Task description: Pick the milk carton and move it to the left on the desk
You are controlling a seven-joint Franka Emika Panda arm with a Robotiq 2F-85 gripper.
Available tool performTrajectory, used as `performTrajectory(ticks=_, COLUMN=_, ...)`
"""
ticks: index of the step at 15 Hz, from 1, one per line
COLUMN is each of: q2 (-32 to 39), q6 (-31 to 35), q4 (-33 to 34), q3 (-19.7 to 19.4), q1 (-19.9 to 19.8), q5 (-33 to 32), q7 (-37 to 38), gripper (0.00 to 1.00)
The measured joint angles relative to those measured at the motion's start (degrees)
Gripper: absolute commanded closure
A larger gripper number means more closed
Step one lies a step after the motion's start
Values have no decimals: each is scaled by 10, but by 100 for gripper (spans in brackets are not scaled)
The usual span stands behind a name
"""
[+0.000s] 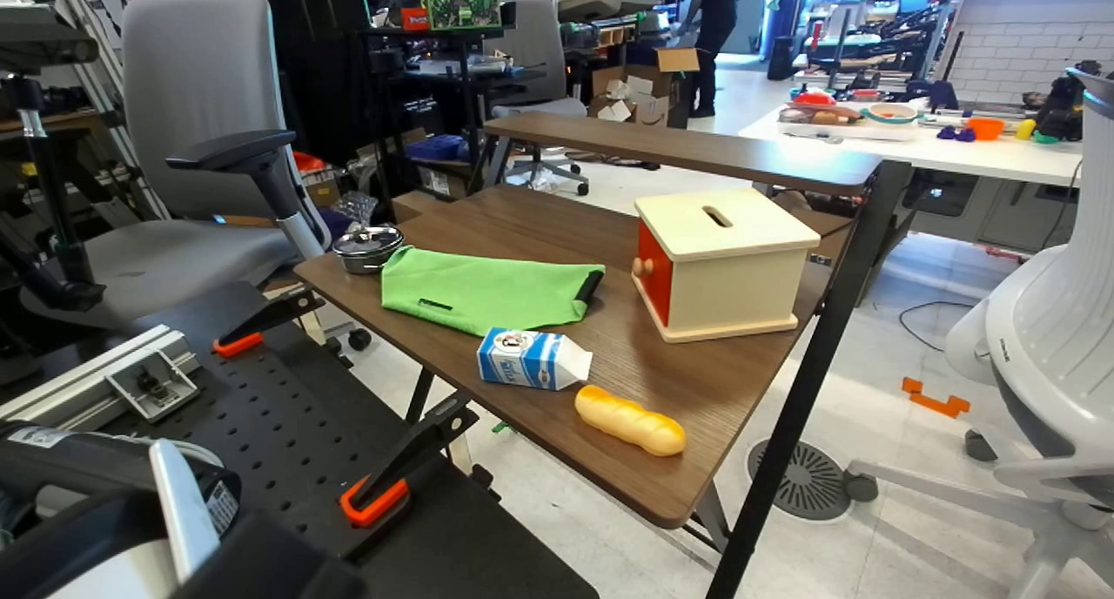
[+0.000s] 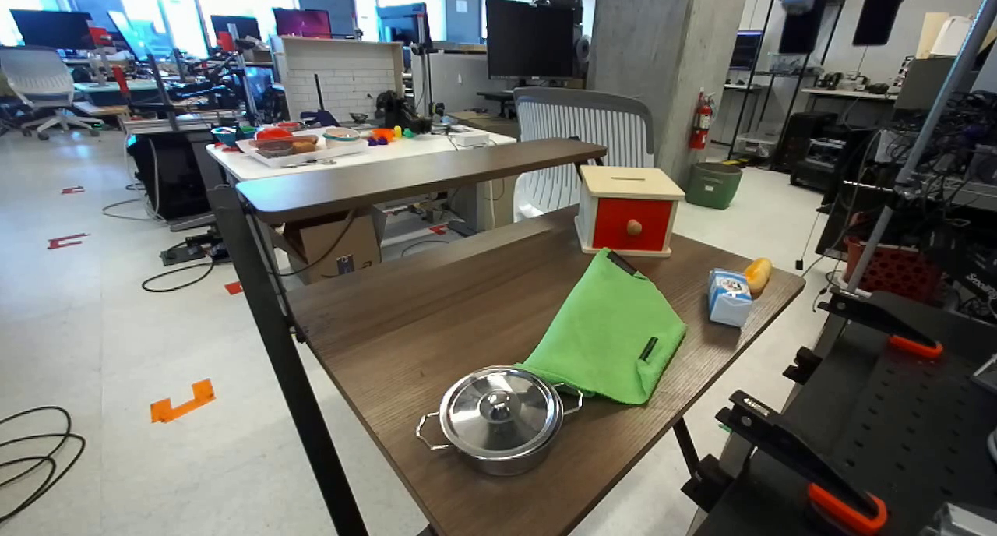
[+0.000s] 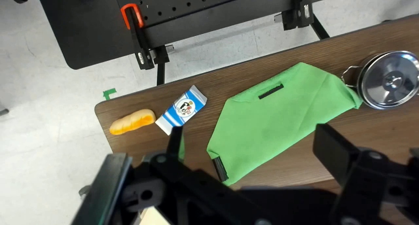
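The milk carton (image 1: pixel 533 358) is small, white and blue, with a cartoon cow face. It lies on its side on the brown desk (image 1: pixel 722 377), near the edge facing the black bench. It also shows in an exterior view (image 2: pixel 729 296) and, upper left of centre, in the wrist view (image 3: pixel 183 109). My gripper (image 3: pixel 252 143) is open and empty, with its fingers wide apart. It hangs above the desk, over the green cloth, and the carton lies beyond its left finger. Two dark shapes at the top edge of an exterior view (image 2: pixel 845 14) may be its fingers.
A bread-like roll (image 1: pixel 631 420) lies by the carton's one end; a green cloth (image 1: pixel 487 290) is on the other side. A wooden box with a red side (image 1: pixel 727 277) and a lidded metal pot (image 2: pixel 502 415) stand on the desk. A raised shelf (image 2: pixel 420 174) runs along the far side.
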Motion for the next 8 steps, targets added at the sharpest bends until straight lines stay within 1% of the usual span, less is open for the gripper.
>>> performTrajectory(ticks=5, q2=118, q6=46, q4=28, q3=-12, q1=-9, q5=-40, q7=89, gripper=0)
performTrajectory(ticks=8, q2=176, q6=74, q4=42, q3=-35, q1=-10, q5=-70, q7=137, gripper=0)
